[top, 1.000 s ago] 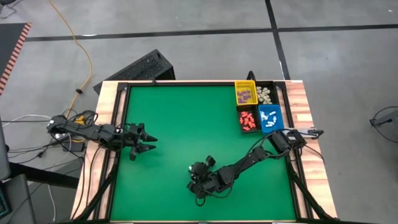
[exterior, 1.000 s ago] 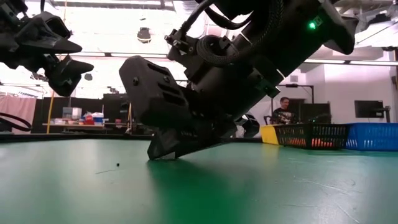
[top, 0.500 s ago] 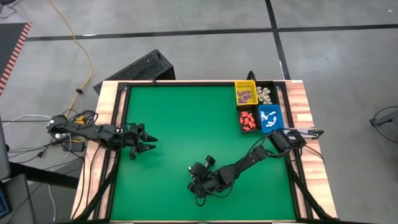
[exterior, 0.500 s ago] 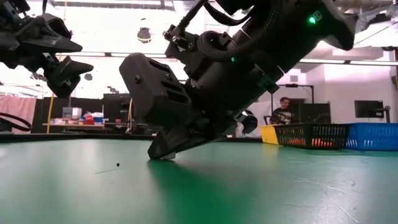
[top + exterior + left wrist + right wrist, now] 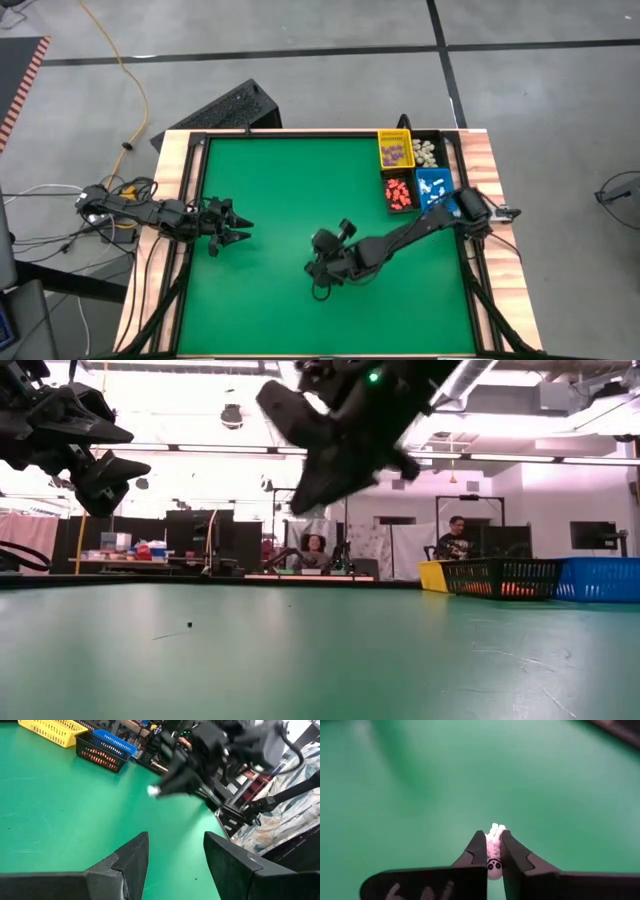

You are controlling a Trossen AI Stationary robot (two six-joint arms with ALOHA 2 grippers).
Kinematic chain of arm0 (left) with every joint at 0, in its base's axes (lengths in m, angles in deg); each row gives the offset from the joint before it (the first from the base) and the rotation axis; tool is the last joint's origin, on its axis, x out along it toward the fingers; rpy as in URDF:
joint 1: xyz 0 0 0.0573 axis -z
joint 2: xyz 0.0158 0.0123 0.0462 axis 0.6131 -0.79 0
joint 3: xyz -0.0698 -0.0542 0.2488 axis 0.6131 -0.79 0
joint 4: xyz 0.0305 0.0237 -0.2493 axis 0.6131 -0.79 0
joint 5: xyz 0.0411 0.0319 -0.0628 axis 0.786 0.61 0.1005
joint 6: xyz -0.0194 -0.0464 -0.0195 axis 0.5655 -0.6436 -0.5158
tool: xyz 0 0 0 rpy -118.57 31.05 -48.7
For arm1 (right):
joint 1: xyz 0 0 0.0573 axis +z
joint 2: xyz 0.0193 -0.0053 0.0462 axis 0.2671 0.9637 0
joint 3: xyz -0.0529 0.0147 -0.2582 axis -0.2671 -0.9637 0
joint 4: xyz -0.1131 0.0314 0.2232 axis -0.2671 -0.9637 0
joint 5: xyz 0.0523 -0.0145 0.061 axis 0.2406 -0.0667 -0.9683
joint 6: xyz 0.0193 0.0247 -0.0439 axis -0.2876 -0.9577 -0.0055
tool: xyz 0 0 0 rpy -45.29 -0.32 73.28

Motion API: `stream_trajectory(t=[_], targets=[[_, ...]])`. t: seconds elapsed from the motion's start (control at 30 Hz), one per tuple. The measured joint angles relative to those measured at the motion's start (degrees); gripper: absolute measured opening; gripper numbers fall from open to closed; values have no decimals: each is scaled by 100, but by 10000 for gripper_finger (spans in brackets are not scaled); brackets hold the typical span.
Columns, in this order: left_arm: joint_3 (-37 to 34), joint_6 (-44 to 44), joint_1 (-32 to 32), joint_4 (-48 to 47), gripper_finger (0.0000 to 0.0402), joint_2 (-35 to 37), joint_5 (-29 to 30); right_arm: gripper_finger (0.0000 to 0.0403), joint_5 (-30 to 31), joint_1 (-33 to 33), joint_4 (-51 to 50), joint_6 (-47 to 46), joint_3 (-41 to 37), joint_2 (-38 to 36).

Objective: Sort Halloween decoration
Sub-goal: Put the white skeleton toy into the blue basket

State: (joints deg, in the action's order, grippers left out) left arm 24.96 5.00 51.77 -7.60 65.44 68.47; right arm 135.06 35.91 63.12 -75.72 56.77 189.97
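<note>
A tiny cream-white trinket (image 5: 493,851) sits pinched between the right gripper (image 5: 493,851) fingertips, low in the centre of the high view, lifted off the green table (image 5: 280,200). The grip looks shallow; a jolt toward the bins (image 5: 411,170) at upper right could drop it. The left gripper (image 5: 238,229) waits open at mid-left.

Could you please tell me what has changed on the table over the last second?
The right gripper, which was down on the green table, has closed on a small cream-white skull trinket and lifted clear of the surface, moving slightly toward the bins. The left gripper stayed open above the table's left side, and the yellow, blue and black plastic bins kept their places.
</note>
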Motion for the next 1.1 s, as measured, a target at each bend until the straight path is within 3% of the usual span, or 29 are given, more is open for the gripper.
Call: stream_trajectory(t=[0.23, 0.4, 0.5, 0.83, 0.97, 1.1], targets=[[-1, -39, 0, 0, 180, 0, 0, 36, 369, -400, -1791, 235, 5, -901], [0, -14, -1, 1, 180, 1, 0, 36, 617, -645, -3778, -596, -139, -1536], [0, -7, 0, 2, 180, 2, -2, 36, 665, -752, -4533, -1288, -618, -2080], [-2, -15, 0, 0, 180, 2, -3, 36, 109, -1538, -5025, -3633, -2961, -4157], [0, -17, 0, 2, 180, 2, 16, 37, -211, -2087, -5151, -4265, -3465, -4445], [-2, -17, -2, 6, 180, 2, 69, 74, -279, -2629, -5298, -4660, -3792, -4452]])
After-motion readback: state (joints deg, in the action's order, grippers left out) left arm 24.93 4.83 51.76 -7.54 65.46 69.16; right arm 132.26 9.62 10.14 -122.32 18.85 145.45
